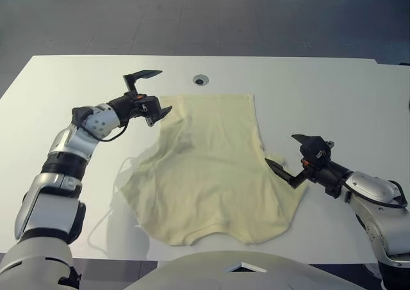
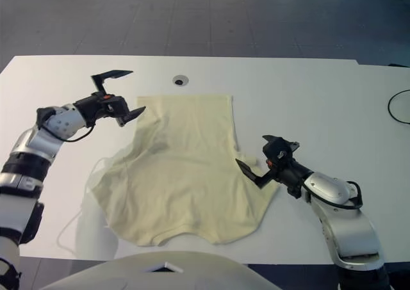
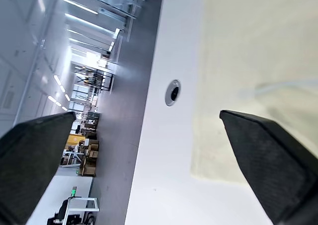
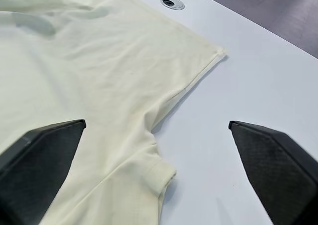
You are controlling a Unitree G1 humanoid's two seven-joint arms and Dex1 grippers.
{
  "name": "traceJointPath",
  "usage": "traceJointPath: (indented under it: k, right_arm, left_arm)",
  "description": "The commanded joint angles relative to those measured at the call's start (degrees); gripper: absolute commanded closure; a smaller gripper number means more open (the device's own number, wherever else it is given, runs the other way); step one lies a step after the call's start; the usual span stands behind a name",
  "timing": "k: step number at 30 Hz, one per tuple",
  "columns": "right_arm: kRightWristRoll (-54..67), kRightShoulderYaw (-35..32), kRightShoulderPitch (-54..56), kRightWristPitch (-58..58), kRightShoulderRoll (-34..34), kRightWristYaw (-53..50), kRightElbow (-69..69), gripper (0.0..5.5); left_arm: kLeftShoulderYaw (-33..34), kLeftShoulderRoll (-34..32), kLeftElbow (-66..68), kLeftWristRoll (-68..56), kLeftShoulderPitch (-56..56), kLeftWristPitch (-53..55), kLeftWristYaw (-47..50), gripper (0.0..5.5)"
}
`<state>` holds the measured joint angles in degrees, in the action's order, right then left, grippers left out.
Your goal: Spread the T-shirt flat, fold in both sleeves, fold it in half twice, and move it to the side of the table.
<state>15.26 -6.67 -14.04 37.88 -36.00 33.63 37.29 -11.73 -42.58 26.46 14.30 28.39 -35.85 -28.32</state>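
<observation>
A pale yellow T-shirt (image 1: 211, 168) lies mostly spread on the white table (image 1: 333, 91), hem at the far side, neckline toward me. Its left sleeve (image 1: 131, 175) is rumpled and its right sleeve (image 4: 149, 175) is bunched small at the armpit. My left gripper (image 1: 154, 93) hovers open just above the shirt's far left hem corner, holding nothing. My right gripper (image 1: 289, 154) stands open at the shirt's right edge, next to the bunched sleeve, with nothing between its fingers.
A round cable grommet (image 1: 200, 80) sits in the table just beyond the hem. A thin cable shadow (image 1: 102, 226) loops on the table near the left sleeve. Bare table stretches left, right and beyond the shirt. A black cable (image 2: 398, 107) lies at the far right.
</observation>
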Motion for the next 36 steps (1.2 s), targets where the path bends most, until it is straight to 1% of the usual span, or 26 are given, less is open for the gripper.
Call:
traceJointPath:
  k: [1,4,7,10,12,14,18,19,21,26,30,34,35,36]
  right_arm:
    - [1.48,-0.66,-2.51,1.13,1.02,-0.86,2.04,0.16]
    - [2.45,-1.4,-3.59,1.42,1.31,-0.93,2.38,0.16]
    - [3.29,-2.35,-4.22,2.04,1.45,-0.9,2.29,0.16]
    - [4.54,-3.51,-4.49,3.27,1.6,-1.25,2.13,0.16]
    - [6.74,-6.0,-5.36,5.67,2.23,-1.77,3.35,0.1]
    - [10.33,-9.85,-6.77,9.63,4.34,-3.65,5.48,0.1]
    - [15.81,-15.1,-9.92,17.31,8.77,-8.52,8.56,0.1]
    - [16.43,-15.9,-10.8,18.8,9.52,-9.6,9.05,0.31]
    - [17.59,-16.84,-12.22,21.66,10.35,-11.27,9.97,0.56]
    - [19.04,-16.13,-14.05,27.15,10.8,-14.13,11.71,1.4]
    - [18.37,-15.48,-13.74,29.37,9.77,-15.46,10.65,1.96]
    - [17.88,-14.51,-13.3,30.62,8.63,-15.86,10.24,2.58]
    - [17.53,-14.32,-13.28,30.75,8.3,-15.99,9.87,2.7]
    - [17.14,-14.26,-13.39,30.87,7.98,-16.13,9.45,2.69]
  left_arm:
    - [10.2,-3.19,-22.55,-17.59,-18.7,19.89,-5.17,0.13]
    - [17.69,-3.59,-37.95,-28.87,-35.46,35.97,-6.25,0.13]
    - [24.03,-2.84,-47.25,-35.76,-48.03,46.52,-6.0,0.13]
    - [28.76,-0.97,-53.11,-39.79,-57.43,54.05,-5.11,0.13]
    - [31.78,1.16,-56.97,-42.27,-64.59,58.72,-4.31,0.42]
    - [33.63,2.99,-59.45,-43.67,-69.28,61.42,-3.97,0.77]
    - [34.12,4.26,-61.23,-43.63,-71.38,63.77,-4.22,1.48]
    - [34.13,4.43,-61.24,-43.53,-71.45,64.0,-4.27,1.69]
    - [34.17,4.85,-61.05,-43.34,-71.68,64.21,-4.45,1.99]
    - [32.22,6.04,-59.52,-41.45,-71.27,63.38,-4.92,2.87]
    - [31.52,6.75,-57.79,-40.68,-70.36,63.28,-5.37,3.46]
    - [31.44,7.11,-57.08,-40.23,-70.61,63.64,-5.47,2.9]
    - [31.37,7.15,-56.96,-40.13,-70.61,63.78,-5.5,2.78]
    - [31.23,7.16,-56.81,-40.01,-70.43,63.89,-5.63,2.57]
